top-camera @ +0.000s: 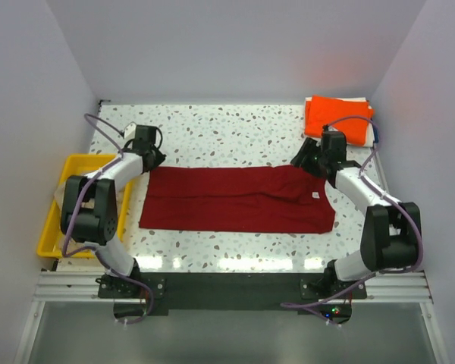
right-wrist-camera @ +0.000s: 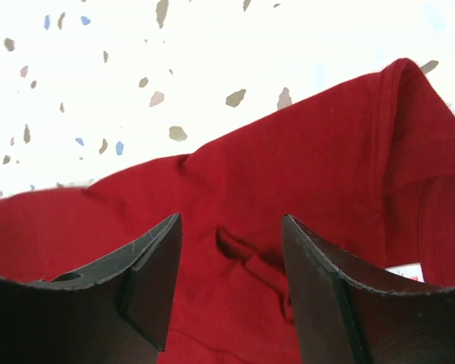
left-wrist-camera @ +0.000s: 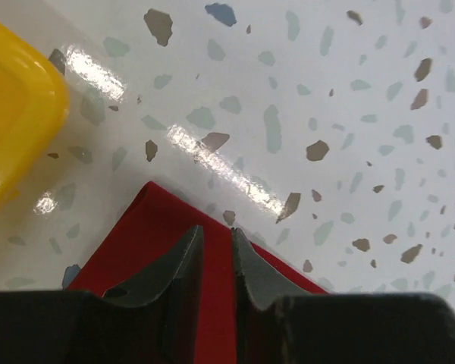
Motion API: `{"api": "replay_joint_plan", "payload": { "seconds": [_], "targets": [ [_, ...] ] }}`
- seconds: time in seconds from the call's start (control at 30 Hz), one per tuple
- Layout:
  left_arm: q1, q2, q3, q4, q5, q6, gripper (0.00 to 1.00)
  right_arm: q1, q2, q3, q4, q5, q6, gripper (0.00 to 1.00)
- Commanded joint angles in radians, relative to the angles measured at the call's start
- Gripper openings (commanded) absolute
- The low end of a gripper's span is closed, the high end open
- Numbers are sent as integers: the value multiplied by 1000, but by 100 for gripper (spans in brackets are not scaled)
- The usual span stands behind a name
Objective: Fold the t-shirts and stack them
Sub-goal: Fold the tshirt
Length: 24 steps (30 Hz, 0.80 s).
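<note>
The yellow tray [top-camera: 51, 227] sits at the left edge of the surface [top-camera: 227, 136]. The left arm [top-camera: 98, 197] crosses over it, so what lies inside cannot be told. In the far right corner the orange t-shirt [top-camera: 337, 117] lies folded in a neat square.

The dark red t-shirt [top-camera: 235, 201] stretches across the middle of the surface as a long flat band, folded lengthwise, with its white neck label [top-camera: 315, 196] near the right end.

The left arm reaches forward from its base to the shirt's far left corner. The left pincer [left-wrist-camera: 216, 235] points down over that corner, and its fingers [left-wrist-camera: 178, 265] stand a narrow slot apart. No cloth shows pinched between them. The tray's rounded corner [left-wrist-camera: 15, 114] is just beside it.

The right arm [top-camera: 364, 189] bends inward to the shirt's far right corner. The right pincer [right-wrist-camera: 231, 250] hangs low over the red cloth with its jaws wide. It holds nothing, and a small raised crease [right-wrist-camera: 243, 254] lies between them.
</note>
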Motion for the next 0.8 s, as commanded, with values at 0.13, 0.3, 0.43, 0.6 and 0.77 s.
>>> {"api": "replay_joint_plan", "payload": {
  "seconds": [0.13,0.3,0.43,0.6,0.77],
  "targets": [
    [-4,169,94,-49,-19,-2,24,-79,152,51,85,-19,54,59],
    [1,241,110,-78,-54,-12,22,-136,260,63,126,-40,98,59],
    [33,270,114,-93,-55,-25,21,-148,354,112,128,-52,124,59],
    [67,290,127,-113,-45,-25,20,-191,393,101,116,-37,161,59],
    [73,290,124,-104,-30,-27,20,-206,371,75,132,-3,177,59]
  ]
}}
